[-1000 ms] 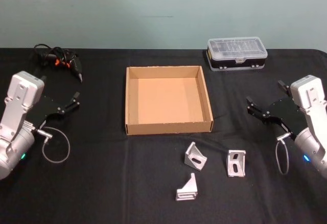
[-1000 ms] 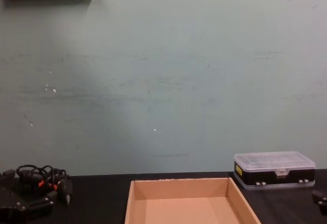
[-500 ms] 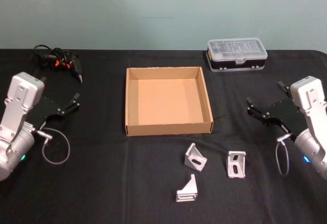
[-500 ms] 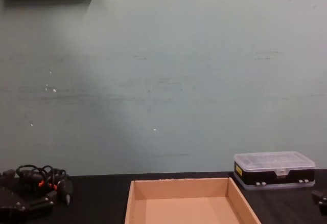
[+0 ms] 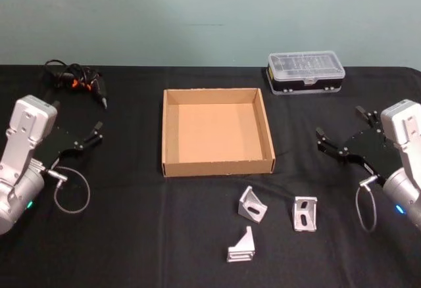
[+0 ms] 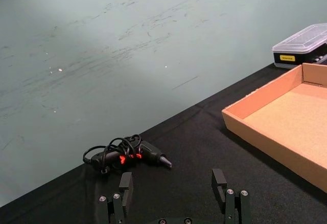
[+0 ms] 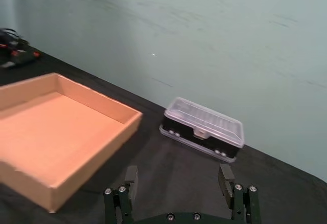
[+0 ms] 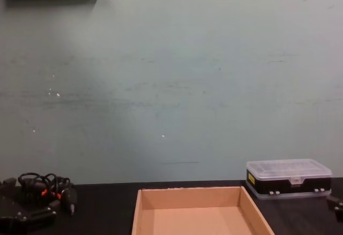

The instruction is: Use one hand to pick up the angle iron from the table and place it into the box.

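Neither hand had shifted noticeably: the right hand (image 5: 339, 123) and left hand (image 5: 93, 135) hovered open and empty near the tabletop's (image 5: 131, 235) side edges. The angle irons (image 5: 251, 204) lay ungrasped; the box (image 5: 217, 167) was empty.

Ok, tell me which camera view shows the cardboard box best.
The head view: it looks down on the box, showing all four walls and its bare floor. The chest view sees the far end from the side, cut off below. Both wrist views catch part of it at a slant, cut by the frame edge.
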Robot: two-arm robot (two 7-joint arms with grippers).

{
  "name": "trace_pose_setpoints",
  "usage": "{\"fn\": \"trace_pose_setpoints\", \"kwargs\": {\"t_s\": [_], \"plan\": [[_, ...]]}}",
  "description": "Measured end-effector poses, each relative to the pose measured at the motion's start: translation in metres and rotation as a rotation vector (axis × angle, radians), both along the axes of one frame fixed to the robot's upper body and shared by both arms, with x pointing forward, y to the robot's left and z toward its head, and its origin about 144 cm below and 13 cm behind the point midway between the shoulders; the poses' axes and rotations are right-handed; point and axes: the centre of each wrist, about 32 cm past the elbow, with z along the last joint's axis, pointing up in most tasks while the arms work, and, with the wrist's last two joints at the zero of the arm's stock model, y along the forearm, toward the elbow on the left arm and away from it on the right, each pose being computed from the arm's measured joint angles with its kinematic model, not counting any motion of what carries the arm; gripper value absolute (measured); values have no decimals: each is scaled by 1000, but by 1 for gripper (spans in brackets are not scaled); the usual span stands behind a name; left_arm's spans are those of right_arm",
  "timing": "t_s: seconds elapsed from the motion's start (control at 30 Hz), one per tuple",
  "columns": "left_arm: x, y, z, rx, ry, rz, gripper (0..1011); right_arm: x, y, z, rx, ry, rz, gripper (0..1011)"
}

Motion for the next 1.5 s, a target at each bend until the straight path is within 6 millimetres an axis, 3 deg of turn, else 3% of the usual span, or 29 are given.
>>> {"fn": "trace_pose_setpoints", "kwargs": {"t_s": [0.37,0.67,0.9,1.5], "plan": [[0,0,0,0,0,0,1011,-23,-26,30,-88,121,291,1003],[0,0,0,0,0,0,1011,-11,-56,40,-191,324,563,1003],[0,0,0,0,0,0,1011,2,-61,43,-207,368,616,1003],[0,0,0,0,0,0,1011,20,-49,38,-184,453,621,1003]]}}
